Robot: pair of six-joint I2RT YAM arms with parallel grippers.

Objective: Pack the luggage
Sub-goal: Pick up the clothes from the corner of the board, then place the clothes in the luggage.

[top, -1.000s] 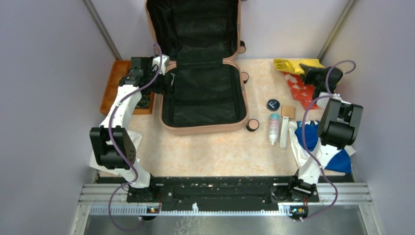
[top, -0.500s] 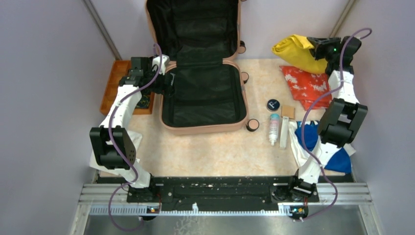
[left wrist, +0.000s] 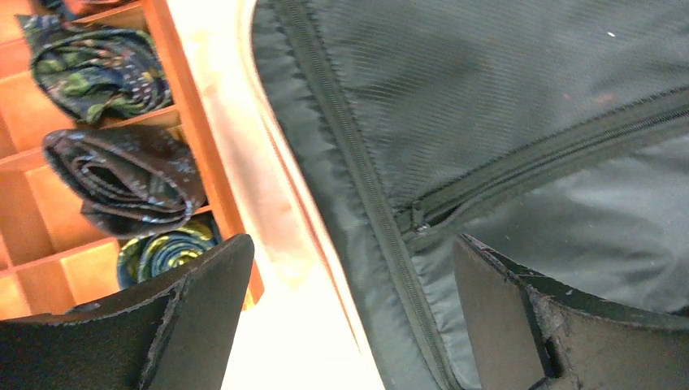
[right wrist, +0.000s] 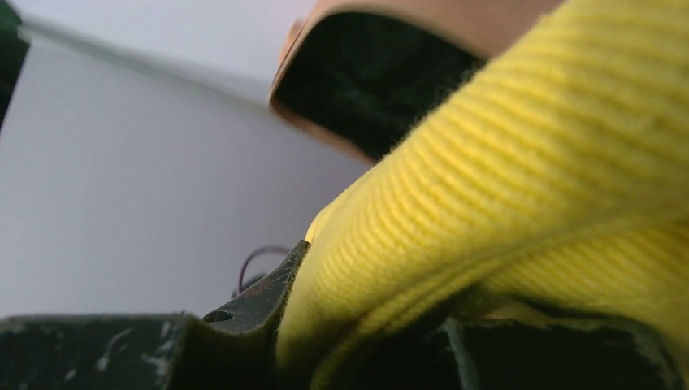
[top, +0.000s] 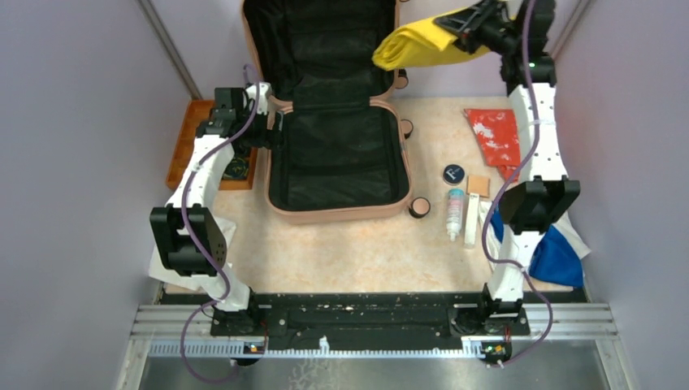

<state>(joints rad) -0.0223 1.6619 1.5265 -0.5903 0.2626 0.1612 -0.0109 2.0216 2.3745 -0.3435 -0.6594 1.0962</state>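
The luggage lies open on the table, a peach-pink shell with black lining, its lid upright against the back wall. My left gripper stands open at the luggage's left rim. In the left wrist view my left gripper straddles that rim, one finger over the table and one over the lining. My right gripper is raised high at the back and shut on a folded yellow knit garment, which hangs in front of the lid's right edge. The right wrist view shows the garment filling my right gripper.
An orange compartmented tray with rolled dark fabrics sits left of the luggage. To its right lie a round compact, a black tin, a bottle, a white tube, red patterned fabric and blue cloth.
My right arm has lifted the yellow garment off the back right of the table and carried it up and left toward the lid. The left arm has barely shifted.
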